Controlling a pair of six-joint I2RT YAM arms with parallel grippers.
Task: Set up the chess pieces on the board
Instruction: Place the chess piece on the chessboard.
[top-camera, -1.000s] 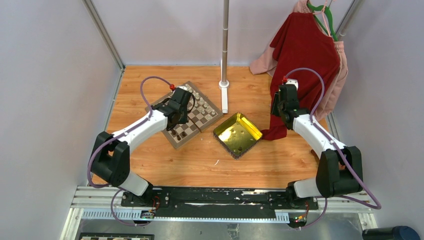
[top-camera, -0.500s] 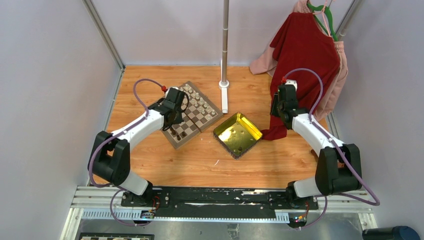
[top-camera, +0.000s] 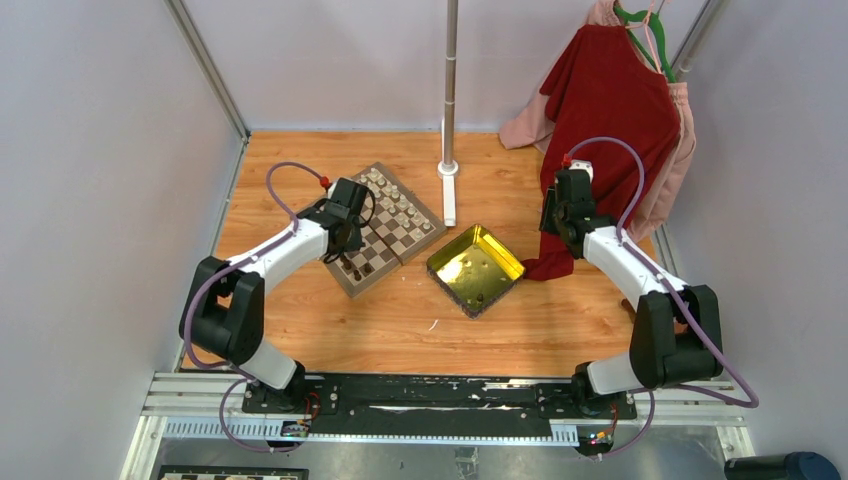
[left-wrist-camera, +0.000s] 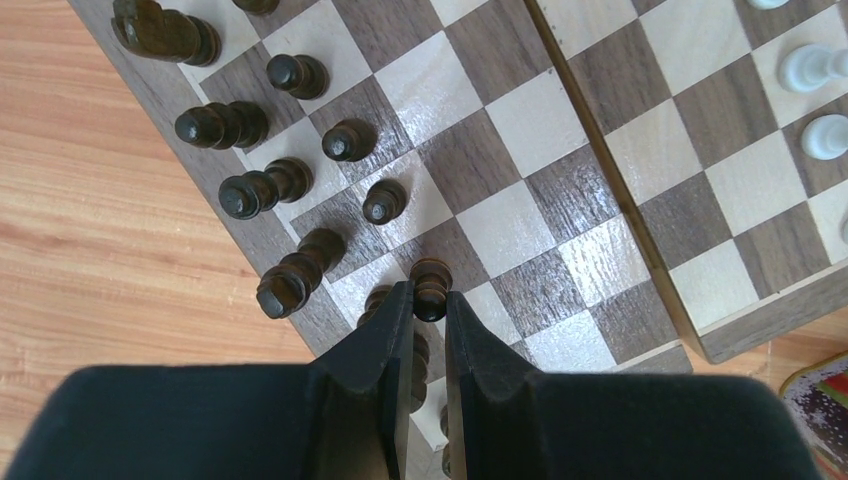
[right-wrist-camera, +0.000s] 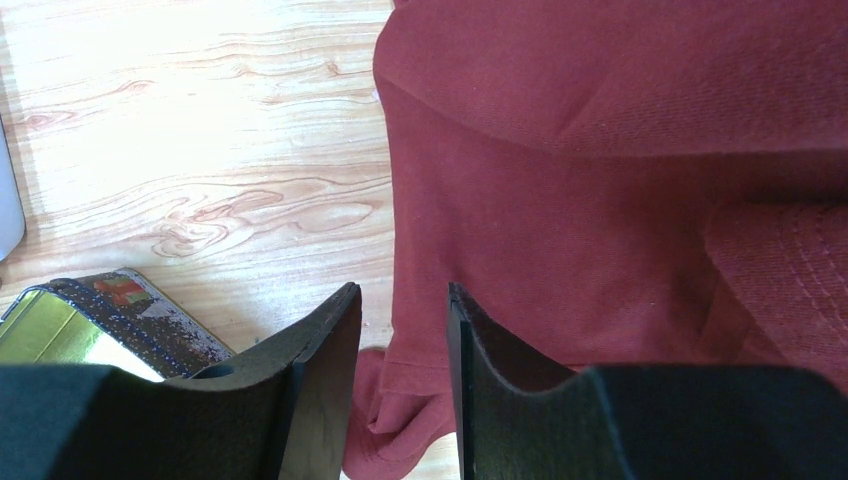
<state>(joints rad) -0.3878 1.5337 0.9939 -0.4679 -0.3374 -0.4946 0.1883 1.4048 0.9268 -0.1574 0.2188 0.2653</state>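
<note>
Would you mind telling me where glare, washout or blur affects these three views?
Top external: even light, with a bright reflection in the yellow tray. Left wrist: pieces sharp, sheen on the board; the black left tool, shut on a dark piece, shows little detail. Right wrist: the table washes out pale near the top; the red garment is evenly lit.

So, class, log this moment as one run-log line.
left gripper: shut on dark pawn, over board | right gripper: open, above red garment
</note>
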